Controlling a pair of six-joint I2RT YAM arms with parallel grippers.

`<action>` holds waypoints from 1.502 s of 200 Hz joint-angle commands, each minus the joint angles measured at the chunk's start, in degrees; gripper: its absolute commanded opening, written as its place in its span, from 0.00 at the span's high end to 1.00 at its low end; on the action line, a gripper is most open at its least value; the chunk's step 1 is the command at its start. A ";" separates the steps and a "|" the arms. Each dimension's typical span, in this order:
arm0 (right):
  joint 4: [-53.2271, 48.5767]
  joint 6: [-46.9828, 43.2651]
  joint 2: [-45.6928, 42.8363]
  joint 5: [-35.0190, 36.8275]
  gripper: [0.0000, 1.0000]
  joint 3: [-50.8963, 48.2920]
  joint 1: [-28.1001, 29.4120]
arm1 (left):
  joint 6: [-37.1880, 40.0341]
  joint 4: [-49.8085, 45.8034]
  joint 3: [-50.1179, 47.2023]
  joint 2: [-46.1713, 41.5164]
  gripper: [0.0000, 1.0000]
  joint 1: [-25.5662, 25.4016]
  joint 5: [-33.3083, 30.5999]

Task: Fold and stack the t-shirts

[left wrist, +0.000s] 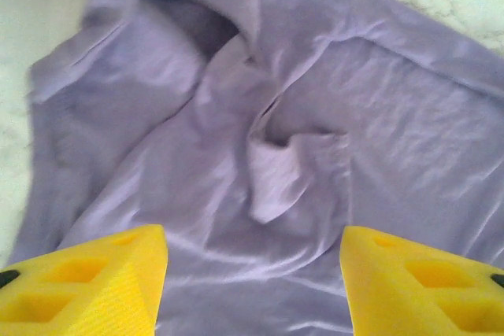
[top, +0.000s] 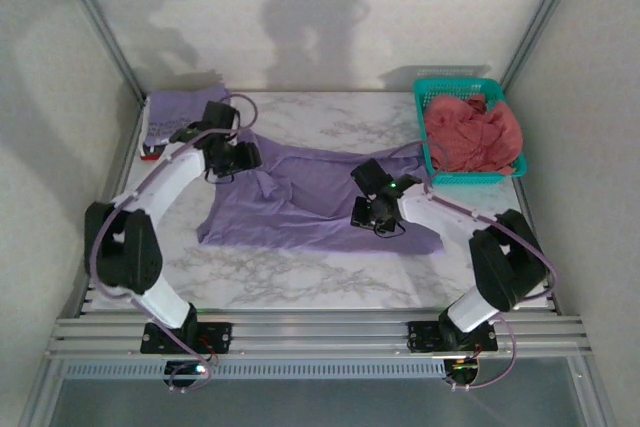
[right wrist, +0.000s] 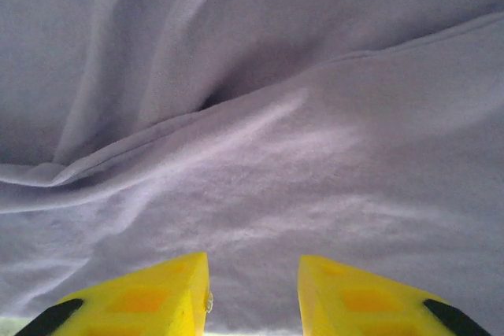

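**Lavender tee spread on the desk, both hands released above it**

From the top camera we see a teal mesh basket (top: 463,85) at the back right corner of the marble desk (top: 330,122). It holds a crumpled heap of coral-pink tees (top: 472,132) that rises to its rim. At the back left corner lies a folded purple t-shirt (top: 178,112) with white lettering, and a bit of red cloth (top: 150,153) shows at its near edge. A lavender t-shirt (top: 300,209) lies spread and rumpled across the middle of the desk. The left hand (top: 240,157) is low over the shirt's back left part. The right hand (top: 368,209) is over its right side, near the front hem.

In the left wrist view, the left hand (left wrist: 252,241) has its yellow fingers (left wrist: 102,281) wide apart with nothing between them. Beyond them the lavender t-shirt (left wrist: 378,139) is bunched into folds around a small raised flap.

In the right wrist view, the right hand (right wrist: 252,261) is very close to the lavender t-shirt (right wrist: 260,163). Its fingers (right wrist: 150,297) stand apart, with no cloth pinched between them, and a seamed edge runs across just ahead.
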 commanded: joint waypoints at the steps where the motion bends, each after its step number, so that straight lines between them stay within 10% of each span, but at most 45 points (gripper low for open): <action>1: -2.25 -2.92 2.57 -0.82 0.65 3.77 -0.27 | -3.02 -0.42 -9.68 0.07 0.56 0.49 0.10; 39: -1.79 -4.42 8.57 -3.79 0.73 7.00 -0.29 | -7.70 9.18 -18.62 -0.52 0.97 0.25 -0.84; 209: -4.03 -0.84 -2.25 -6.34 0.72 -4.18 7.50 | -21.79 1.01 -32.60 -19.40 0.99 -4.99 -2.38; 300: -0.59 -3.95 4.52 -11.25 0.72 1.00 1.20 | -12.59 5.08 -18.25 1.73 1.00 -3.28 3.08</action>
